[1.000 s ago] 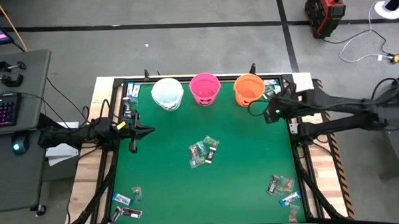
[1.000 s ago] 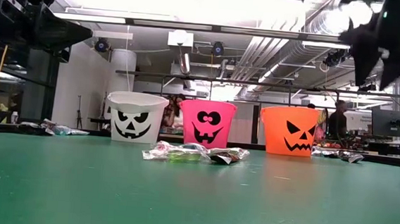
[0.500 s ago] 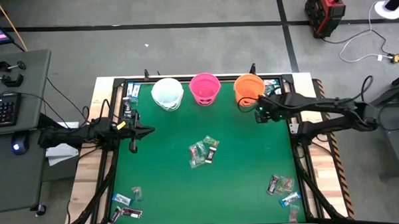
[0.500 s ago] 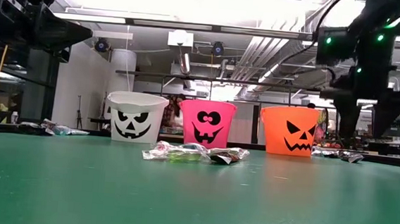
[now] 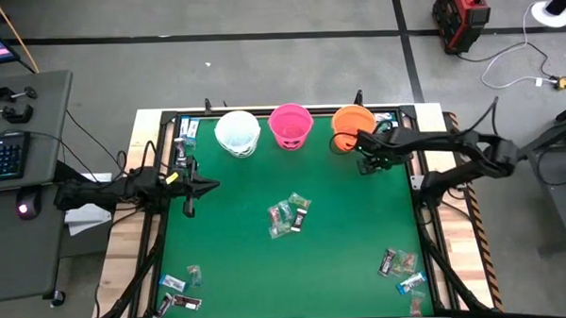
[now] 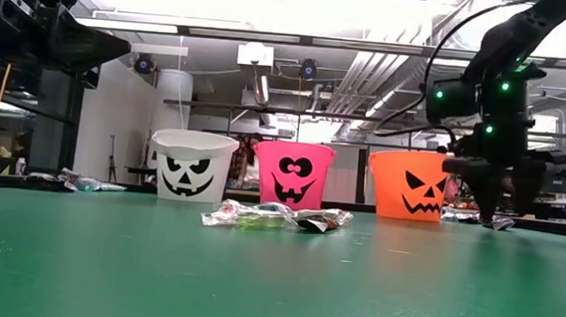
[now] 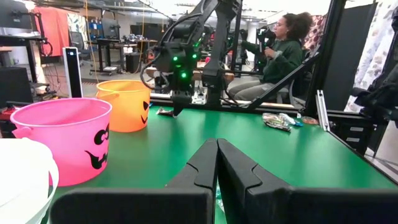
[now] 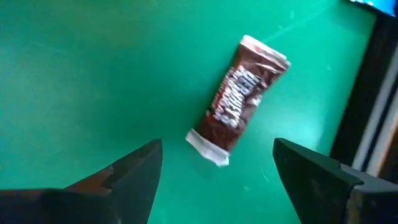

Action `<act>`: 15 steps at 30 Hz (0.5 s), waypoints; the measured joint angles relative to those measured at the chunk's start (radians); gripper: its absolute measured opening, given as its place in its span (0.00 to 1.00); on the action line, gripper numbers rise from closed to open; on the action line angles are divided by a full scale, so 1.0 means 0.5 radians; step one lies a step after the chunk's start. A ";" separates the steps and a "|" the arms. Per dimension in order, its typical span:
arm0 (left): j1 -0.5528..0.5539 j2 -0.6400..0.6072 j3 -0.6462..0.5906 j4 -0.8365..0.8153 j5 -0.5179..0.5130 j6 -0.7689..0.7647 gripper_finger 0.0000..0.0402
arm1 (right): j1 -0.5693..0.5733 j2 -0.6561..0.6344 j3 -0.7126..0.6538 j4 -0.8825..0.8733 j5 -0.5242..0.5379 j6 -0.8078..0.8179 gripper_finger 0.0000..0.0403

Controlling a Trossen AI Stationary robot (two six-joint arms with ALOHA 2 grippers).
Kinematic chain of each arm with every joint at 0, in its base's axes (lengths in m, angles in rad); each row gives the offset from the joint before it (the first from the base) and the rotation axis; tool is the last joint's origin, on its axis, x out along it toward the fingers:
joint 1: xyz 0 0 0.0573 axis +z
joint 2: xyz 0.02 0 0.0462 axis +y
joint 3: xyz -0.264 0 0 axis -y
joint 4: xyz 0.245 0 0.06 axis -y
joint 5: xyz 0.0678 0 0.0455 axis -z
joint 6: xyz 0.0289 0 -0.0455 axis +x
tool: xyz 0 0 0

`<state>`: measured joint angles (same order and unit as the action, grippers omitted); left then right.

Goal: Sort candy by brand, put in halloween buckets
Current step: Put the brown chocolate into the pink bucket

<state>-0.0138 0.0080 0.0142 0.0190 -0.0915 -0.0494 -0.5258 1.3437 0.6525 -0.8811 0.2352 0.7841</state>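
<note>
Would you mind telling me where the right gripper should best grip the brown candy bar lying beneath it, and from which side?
Probably across the middle of the brown candy bar, coming straight down: it lies flat on the green table, long and narrow, and the open right gripper faces it.

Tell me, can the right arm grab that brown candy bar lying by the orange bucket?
Probably yes. The right gripper hangs open right above the brown candy bar, which lies flat and alone on the green table, with nothing between the fingers and it.

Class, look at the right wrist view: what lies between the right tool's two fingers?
A single brown-wrapped candy lies on the green table in the gap between the open right tool fingers, untouched; nothing else shows there.
</note>
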 joint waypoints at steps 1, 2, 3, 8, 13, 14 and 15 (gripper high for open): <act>0.000 0.000 0.000 0.001 0.000 0.000 0.00 | -0.008 0.021 0.000 0.024 0.000 -0.015 0.73; 0.000 0.000 0.000 0.000 0.000 0.000 0.00 | -0.013 0.042 0.000 0.046 0.000 -0.021 0.71; 0.000 0.000 0.000 0.000 0.000 0.000 0.00 | -0.022 0.062 0.000 0.068 0.000 -0.034 0.69; 0.000 0.000 -0.001 0.000 0.000 0.000 0.00 | -0.048 0.171 0.006 0.130 -0.011 -0.052 0.51; 0.000 0.000 0.000 0.001 0.000 0.000 0.00 | -0.035 0.223 0.011 0.142 -0.057 -0.065 0.24; 0.001 0.000 -0.001 0.000 0.000 0.000 0.00 | -0.026 0.215 0.011 0.141 -0.065 -0.078 0.17; 0.000 0.000 0.000 0.000 0.000 0.000 0.00 | -0.013 0.203 0.009 0.134 -0.073 -0.097 0.11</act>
<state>-0.0138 0.0078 0.0142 0.0190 -0.0917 -0.0494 -0.5324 1.4453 0.6573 -0.8140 0.1988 0.7357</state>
